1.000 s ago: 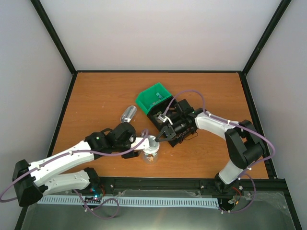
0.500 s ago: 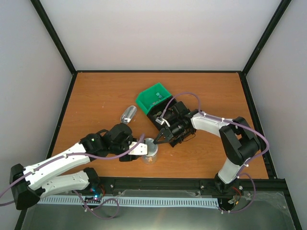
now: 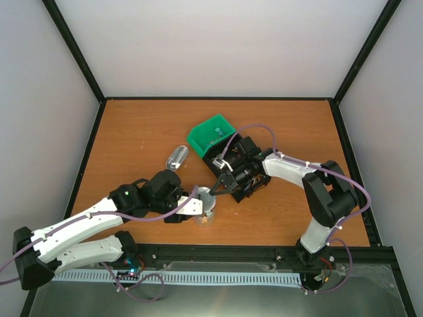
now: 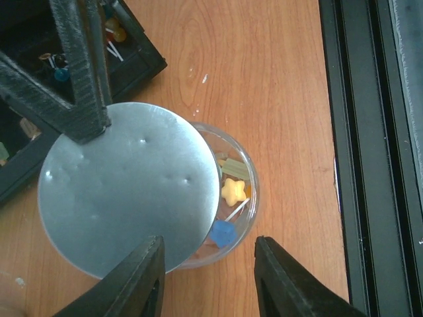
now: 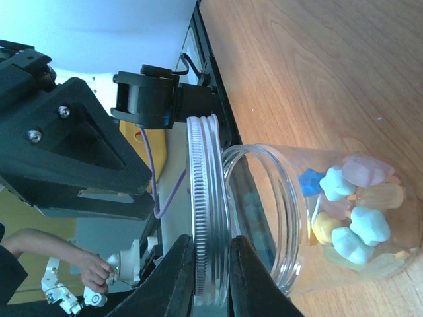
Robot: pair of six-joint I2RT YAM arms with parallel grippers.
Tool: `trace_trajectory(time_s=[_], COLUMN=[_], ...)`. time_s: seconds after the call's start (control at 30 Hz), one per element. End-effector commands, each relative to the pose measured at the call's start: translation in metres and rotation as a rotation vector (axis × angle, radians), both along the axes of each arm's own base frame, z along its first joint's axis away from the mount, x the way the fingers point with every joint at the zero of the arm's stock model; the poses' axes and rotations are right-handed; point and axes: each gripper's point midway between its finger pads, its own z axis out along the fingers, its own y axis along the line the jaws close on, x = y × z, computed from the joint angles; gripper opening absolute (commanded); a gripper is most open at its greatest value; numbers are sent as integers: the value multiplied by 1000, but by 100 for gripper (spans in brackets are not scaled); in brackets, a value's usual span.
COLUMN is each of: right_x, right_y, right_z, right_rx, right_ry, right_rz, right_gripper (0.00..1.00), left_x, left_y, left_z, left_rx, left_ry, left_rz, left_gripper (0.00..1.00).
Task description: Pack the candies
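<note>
A clear jar (image 3: pixel 207 214) stands on the table and holds the candies (image 5: pixel 350 211): star-shaped pieces in yellow, blue, white and pink. The jar also shows in the left wrist view (image 4: pixel 243 198), with a yellow star (image 4: pixel 232 190) inside. My right gripper (image 3: pixel 219 187) is shut on a silver lid (image 5: pixel 210 218), held edge-on just over the jar's mouth (image 5: pixel 264 211). In the left wrist view the lid (image 4: pixel 129 185) hides most of the opening. My left gripper (image 4: pixel 208 277) is part shut, with its fingers either side of the jar's near edge.
A black tray (image 3: pixel 256 179) with small bits lies under the right arm. A green bin (image 3: pixel 210 135) stands behind it. A clear container (image 3: pixel 177 157) lies on its side to the left. The table's black front rail (image 4: pixel 360 165) runs close to the jar.
My right gripper still holds the lid over the jar's mouth. My left arm has drawn back slightly and stays by the jar.
</note>
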Motion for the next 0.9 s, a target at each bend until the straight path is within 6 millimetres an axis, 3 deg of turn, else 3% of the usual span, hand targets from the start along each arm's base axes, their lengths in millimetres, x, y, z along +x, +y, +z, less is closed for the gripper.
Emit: trace_trajectory(time_s=[0.0,0.2,0.47,0.87], right_x=[-6,-23,-14,-4], right_y=[8,21,23,13], right_z=[20,8,0,-7], right_rx=[54,19,-19,-65], right_ry=[-8,-10,-53,-92], right_rz=[31,82,79,58], right_gripper=[3,3,3,4], left_x=[-1,-6,-16,-14], left_y=[7,15,2,-11], left_z=[23,27,18,-2], left_rx=[-37,-37,-37,-14], left_ry=[-57,-59,-2,19], left_rz=[16,20,-76,-123], left_gripper=[40,40,40,40])
